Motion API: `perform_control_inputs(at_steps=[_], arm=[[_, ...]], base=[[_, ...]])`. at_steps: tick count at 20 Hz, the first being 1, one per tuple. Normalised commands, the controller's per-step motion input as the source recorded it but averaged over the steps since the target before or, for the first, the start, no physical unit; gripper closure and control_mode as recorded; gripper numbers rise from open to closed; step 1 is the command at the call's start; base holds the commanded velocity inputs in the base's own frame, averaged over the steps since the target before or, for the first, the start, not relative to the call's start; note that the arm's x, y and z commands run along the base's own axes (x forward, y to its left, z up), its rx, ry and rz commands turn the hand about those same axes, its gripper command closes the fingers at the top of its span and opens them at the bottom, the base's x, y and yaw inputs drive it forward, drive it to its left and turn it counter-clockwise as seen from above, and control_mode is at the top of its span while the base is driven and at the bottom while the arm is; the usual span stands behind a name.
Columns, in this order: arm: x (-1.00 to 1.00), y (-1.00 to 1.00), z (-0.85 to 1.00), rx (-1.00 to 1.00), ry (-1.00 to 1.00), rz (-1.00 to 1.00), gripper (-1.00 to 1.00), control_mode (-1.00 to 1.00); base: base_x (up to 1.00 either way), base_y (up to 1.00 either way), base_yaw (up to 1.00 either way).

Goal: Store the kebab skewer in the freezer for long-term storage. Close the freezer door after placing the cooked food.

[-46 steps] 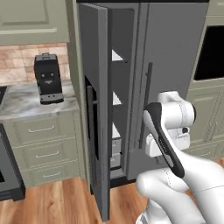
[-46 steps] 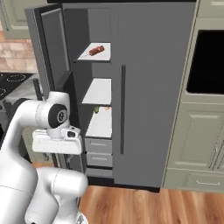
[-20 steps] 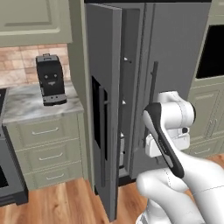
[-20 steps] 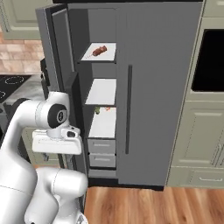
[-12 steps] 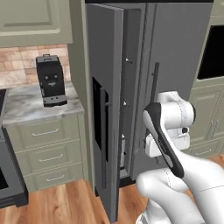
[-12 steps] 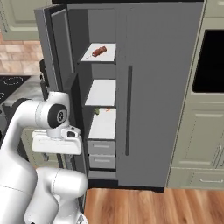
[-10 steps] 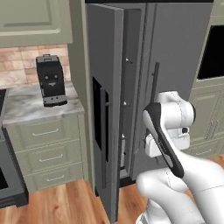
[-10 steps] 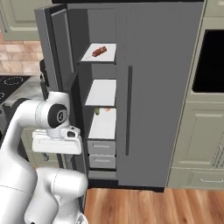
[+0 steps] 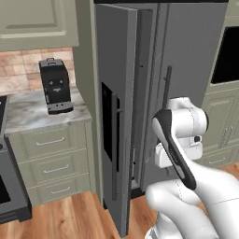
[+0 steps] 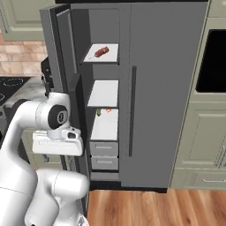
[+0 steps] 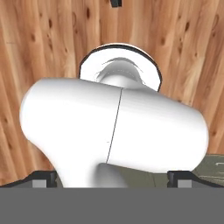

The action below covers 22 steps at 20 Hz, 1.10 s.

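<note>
The skewer point(image 10: 102, 51) already lies on the top shelf point(image 10: 110, 56) of the freezer point(image 10: 103, 110), so what remains is closing the door point(image 9: 115, 112), which stands ajar. The fingers point(image 11: 43, 177) are spread wide, holding nothing, pointed down at the wooden floor point(image 11: 192, 52). Best to press flat on the door's outer face near its free edge, at 11 o'clock of the arm, and push steadily until it seats.

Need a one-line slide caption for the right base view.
Kebab skewer rests on the top shelf of the freezer, whose freezer door stands open.
</note>
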Motion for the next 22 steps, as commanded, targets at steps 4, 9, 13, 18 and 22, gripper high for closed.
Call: perform_control_inputs(at_steps=[4, 9, 13, 18, 22], arm=[[0.26, 0.12, 0.0, 0.0, 0.0, 0.0, -1.0, -1.0], [0.59, 0.79, -0.03, -0.04, -0.08, -0.19, -1.0, -1.0], [0.75, 0.78, 0.0, -0.13, -0.32, -0.26, -1.0, -1.0], [0.73, 0.47, 0.0, -0.2, -0.44, -0.22, -1.0, -1.0], [0.73, 0.28, 0.0, -0.25, -0.21, -0.2, -1.0, -1.0]], base=[[0.0, 0.0, 0.0], [0.0, 0.0, 0.0], [0.0, 0.0, 0.0], [0.0, 0.0, 0.0], [0.0, 0.0, 0.0]])
